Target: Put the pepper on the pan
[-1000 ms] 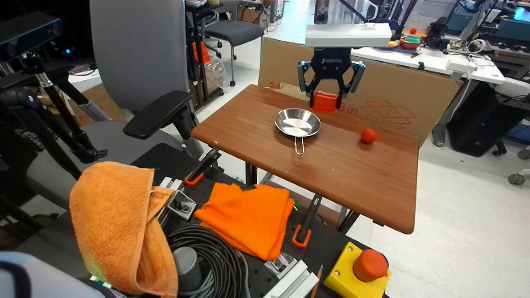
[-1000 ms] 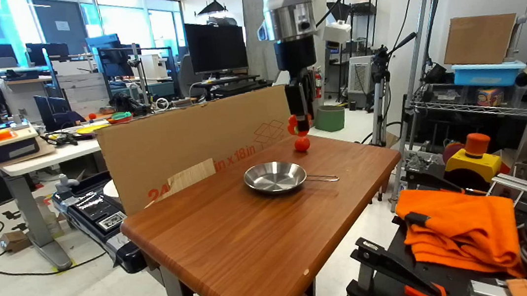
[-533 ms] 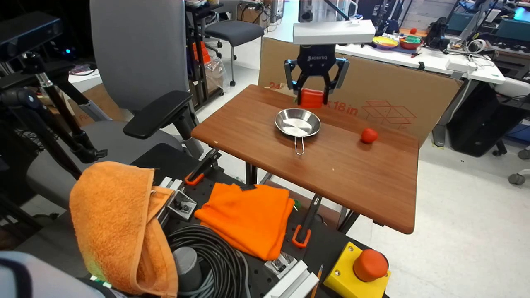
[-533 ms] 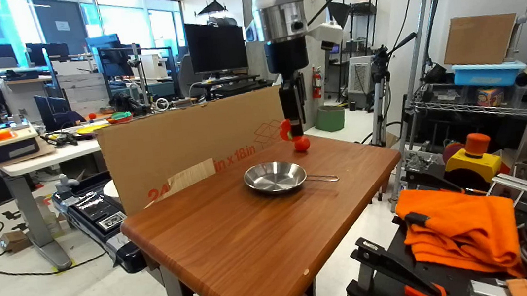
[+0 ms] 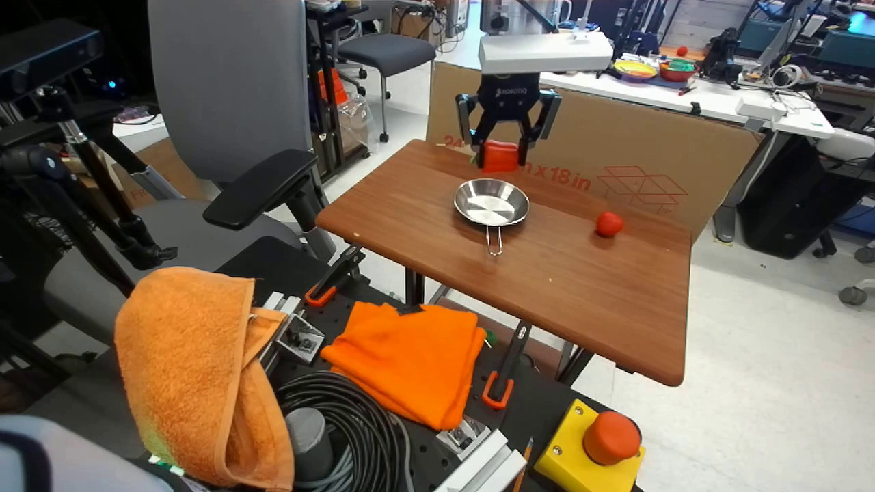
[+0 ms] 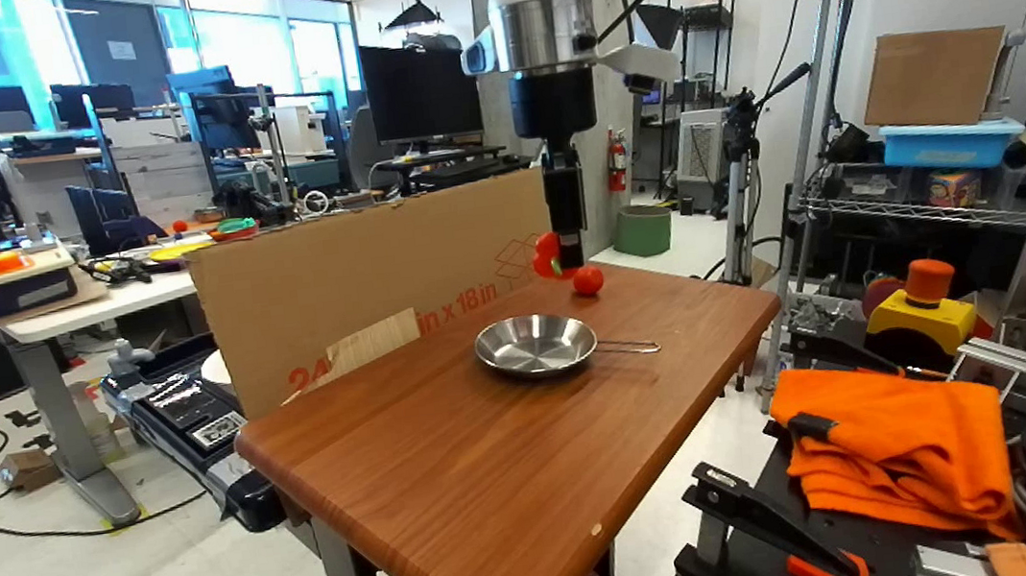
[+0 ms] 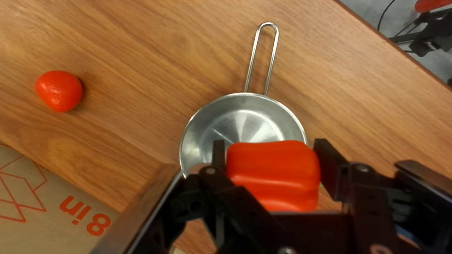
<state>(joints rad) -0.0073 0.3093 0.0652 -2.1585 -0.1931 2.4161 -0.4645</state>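
Note:
Lifted off the table, the orange-red pepper (image 5: 501, 156) sits between the fingers of my gripper (image 5: 502, 165), which is shut on it. In the wrist view the pepper (image 7: 273, 173) covers the near part of the silver pan (image 7: 243, 118), whose wire handle points away. The pan (image 6: 534, 344) rests flat on the wooden table in both exterior views, its bowl showing nothing inside. The pepper (image 6: 548, 257), partly hidden by a finger in an exterior view, hangs beyond the pan at a height above its rim. A bit of green shows at its side.
A smaller round red piece (image 5: 609, 224) lies on the brown table (image 5: 581, 294), away from the pan. A cardboard sheet (image 6: 376, 275) stands upright along the table's far edge. Orange cloth (image 5: 410, 362) and clamps lie on the black surface before the table.
With the pepper in it, my gripper has moved left in both exterior views, fast at first and then less. The pan and the small red piece have stayed put.

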